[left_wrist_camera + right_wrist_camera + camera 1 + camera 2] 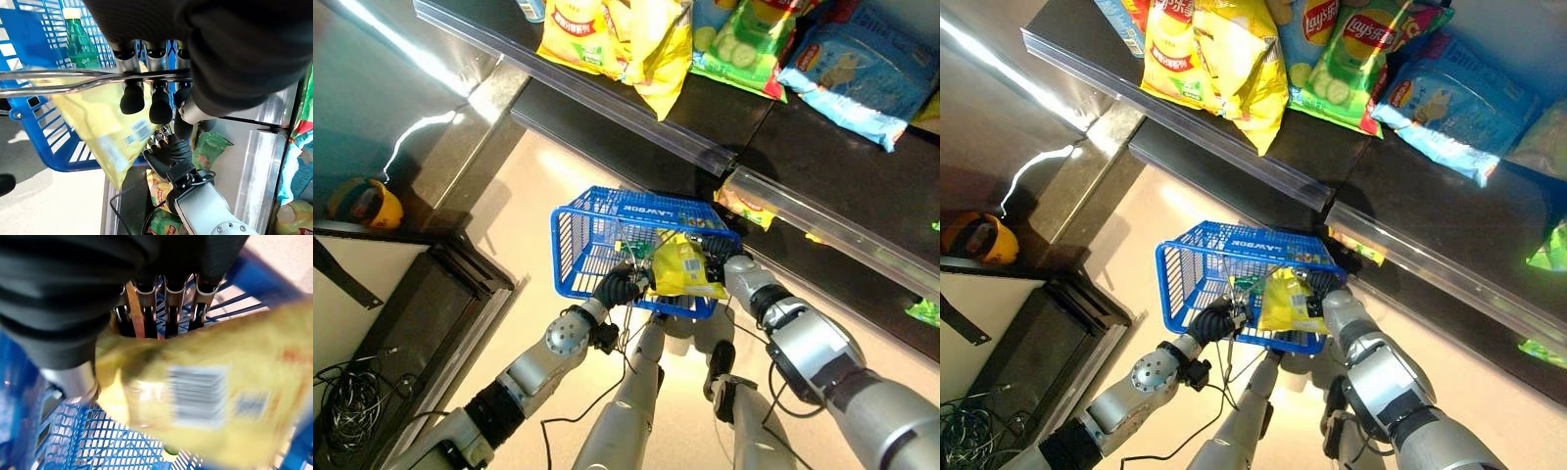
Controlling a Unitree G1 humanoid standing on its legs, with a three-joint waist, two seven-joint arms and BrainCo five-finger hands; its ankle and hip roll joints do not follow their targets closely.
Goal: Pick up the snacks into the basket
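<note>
My left hand holds the blue wire basket up in front of the shelves. Its fingers are curled round the basket's metal handle. A yellow snack bag hangs over the basket's near right rim, partly inside. My right hand is opening at the bag's upper edge, and in the right wrist view the bag shows its barcode side just below the fingers. A green bottle lies inside the basket.
The upper shelf carries yellow chip bags, a green bag and a blue bag behind a clear rail. Another bag lies on the lower shelf beyond the basket. At left are a dark cabinet and a yellow round object.
</note>
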